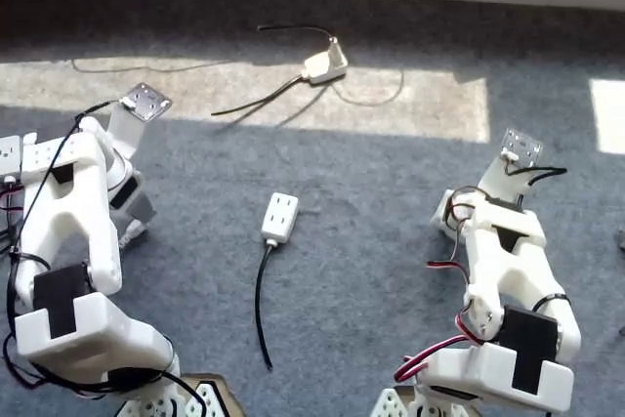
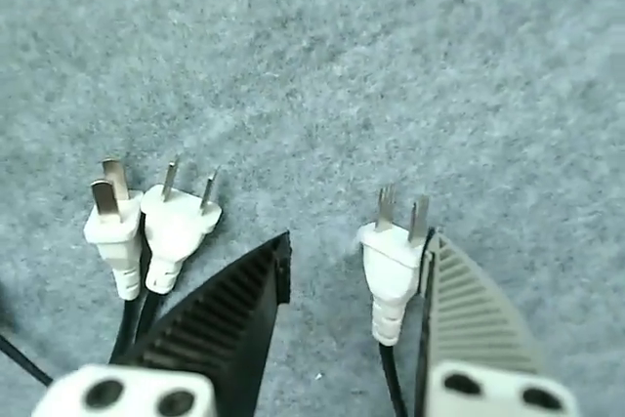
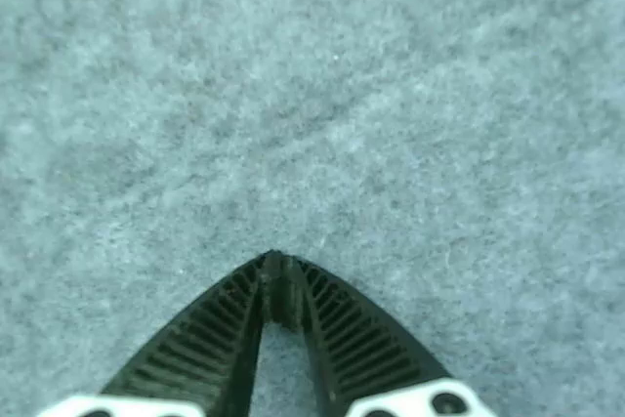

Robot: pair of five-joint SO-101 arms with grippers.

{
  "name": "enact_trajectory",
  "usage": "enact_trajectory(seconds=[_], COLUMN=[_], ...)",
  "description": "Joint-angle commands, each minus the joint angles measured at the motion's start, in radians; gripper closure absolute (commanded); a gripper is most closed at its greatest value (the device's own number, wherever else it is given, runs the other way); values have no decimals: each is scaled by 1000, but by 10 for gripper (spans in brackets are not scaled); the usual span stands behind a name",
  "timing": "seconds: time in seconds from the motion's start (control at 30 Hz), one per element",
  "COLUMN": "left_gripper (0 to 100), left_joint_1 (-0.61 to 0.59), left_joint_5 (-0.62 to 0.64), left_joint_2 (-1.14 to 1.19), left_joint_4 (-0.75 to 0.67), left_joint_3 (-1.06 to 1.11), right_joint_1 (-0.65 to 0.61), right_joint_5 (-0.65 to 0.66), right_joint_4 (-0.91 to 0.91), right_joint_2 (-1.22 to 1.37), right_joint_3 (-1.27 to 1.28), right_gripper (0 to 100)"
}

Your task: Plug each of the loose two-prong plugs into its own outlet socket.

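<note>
1. Left claw (image 2: 356, 239) is spread open over the grey carpet (image 2: 410, 65). A white two-prong plug (image 2: 393, 271) lies between its fingers, right beside the pale finger (image 2: 479, 310), prongs pointing away from the claw.
2. Just outside the dark finger (image 2: 229, 319) lie a second plug (image 2: 178, 227) and a third plug (image 2: 112, 231), side by side on black cords.
3. Right claw (image 3: 276, 271) is closed, tips meeting, above bare carpet.
4. Farther out, between the two arms, a white outlet block (image 1: 279, 216) lies flat, its black cord (image 1: 262, 300) trailing back.
5. Well beyond both claws, another white socket block (image 1: 325, 65) rests in a sunlit patch.
</note>
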Motion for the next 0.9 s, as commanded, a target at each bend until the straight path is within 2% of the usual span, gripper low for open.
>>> enact_trajectory(seconds=[0.0,0.13,0.3,0.63,0.73,0.87], left_gripper=[787,787,787,787,787,787], left_joint_1=[-35,-50,-45,-35,-33,-33], left_joint_5=[-25,-25,-26,-26,-26,-26], left_joint_2=[-10,-18,-33,-206,-206,-206], left_joint_4=[9,21,126,267,219,34], left_joint_3=[-28,-28,-54,-53,1,127], right_joint_1=[-1,-1,-1,-1,-1,-1], right_joint_5=[2,2,2,2,2,2], right_joint_4=[-19,-19,-19,-19,-19,-19], right_joint_2=[-2,-2,-2,-2,-2,-2], right_joint_3=[-31,-31,-31,-31,-30,-30], right_gripper=[992,992,992,992,992,992])
